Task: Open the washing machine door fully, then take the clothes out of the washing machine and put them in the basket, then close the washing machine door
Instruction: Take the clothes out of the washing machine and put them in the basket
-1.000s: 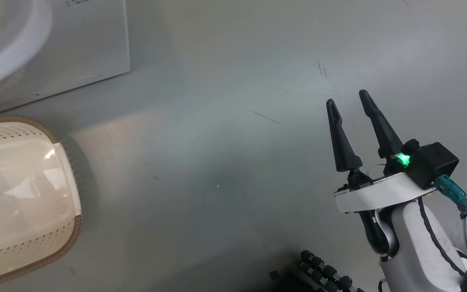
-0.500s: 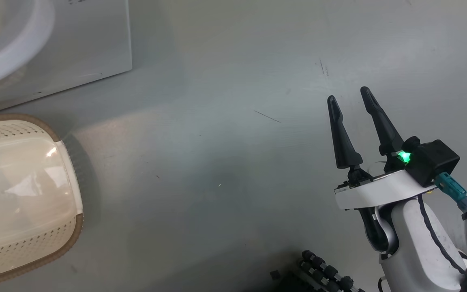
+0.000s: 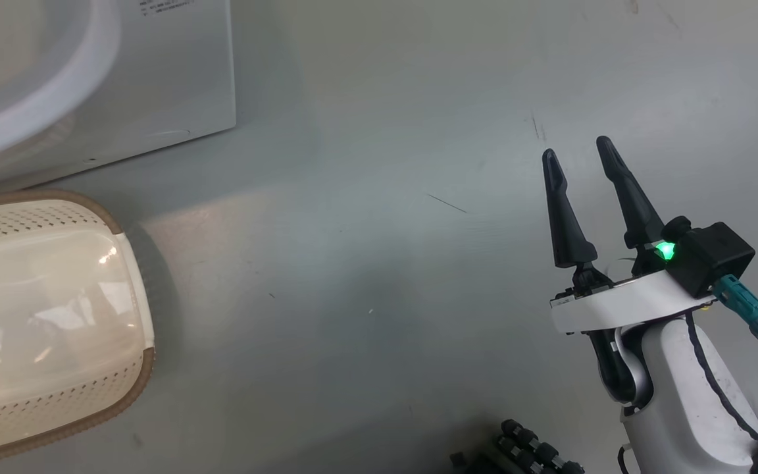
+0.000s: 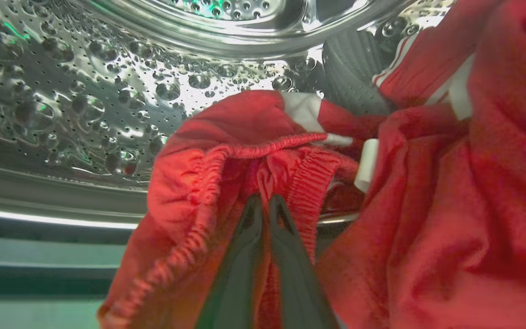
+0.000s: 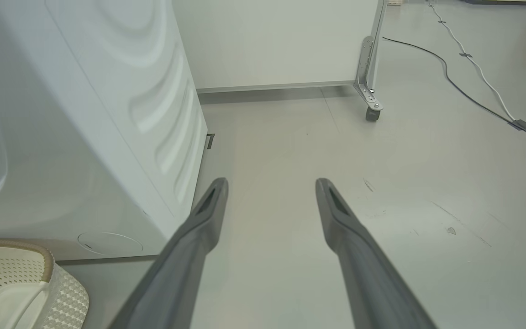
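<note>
l grip just shut on clothes, pull-out next

head: cam has shifted a bit, things haven't. basket (image 3: pixel 24 224) by washing machine (image 3: pixel 155 79); r gripper (image 3: pixel 576 148) jaws wide, holding nothing.
l wrist: l gripper (image 4: pixel 265 199) pinched on red clothes (image 4: pixel 427 205) waistband, inside drum (image 4: pixel 85 100).
r wrist: jaws wide over floor (image 5: pixel 381 160).

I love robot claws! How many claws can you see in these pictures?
2. The right gripper is open above the grey floor. The left gripper is inside the washing machine, shut on the red clothes.
</note>
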